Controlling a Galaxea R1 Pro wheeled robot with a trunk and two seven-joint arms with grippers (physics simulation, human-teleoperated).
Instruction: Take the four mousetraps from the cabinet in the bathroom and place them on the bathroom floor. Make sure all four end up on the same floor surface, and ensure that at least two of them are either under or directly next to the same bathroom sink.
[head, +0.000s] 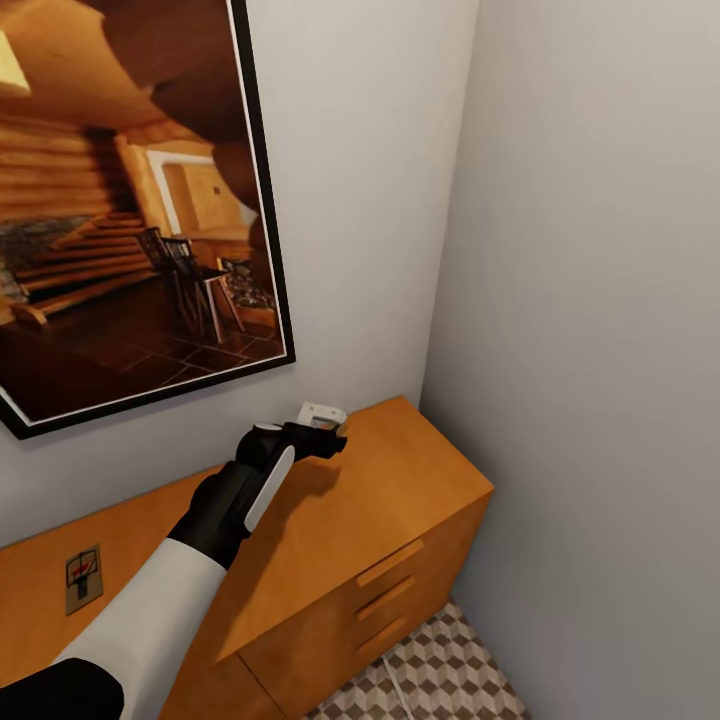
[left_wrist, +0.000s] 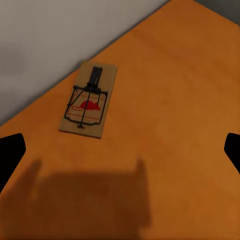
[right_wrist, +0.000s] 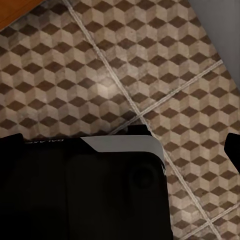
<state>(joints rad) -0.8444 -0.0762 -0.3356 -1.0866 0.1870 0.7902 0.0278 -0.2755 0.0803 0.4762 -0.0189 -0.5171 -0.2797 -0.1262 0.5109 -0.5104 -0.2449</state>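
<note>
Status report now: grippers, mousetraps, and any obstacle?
Left gripper open, empty, above the cabinet top. Right gripper open over the tiled floor. One mousetrap flat ahead of the left gripper, another further back. No obstacle seen.

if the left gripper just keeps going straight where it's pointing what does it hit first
Most likely the cabinet's bare top. The left gripper looks down at it, fingers open, with the mousetrap lying off to one side, so probably missed. Depth is unclear.

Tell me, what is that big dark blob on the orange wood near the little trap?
In the left wrist view, it's a soft shadow of the left hand falling on the cabinet top, just short of the mousetrap. In the head view, a similar shadow lies beside the arm.
</note>
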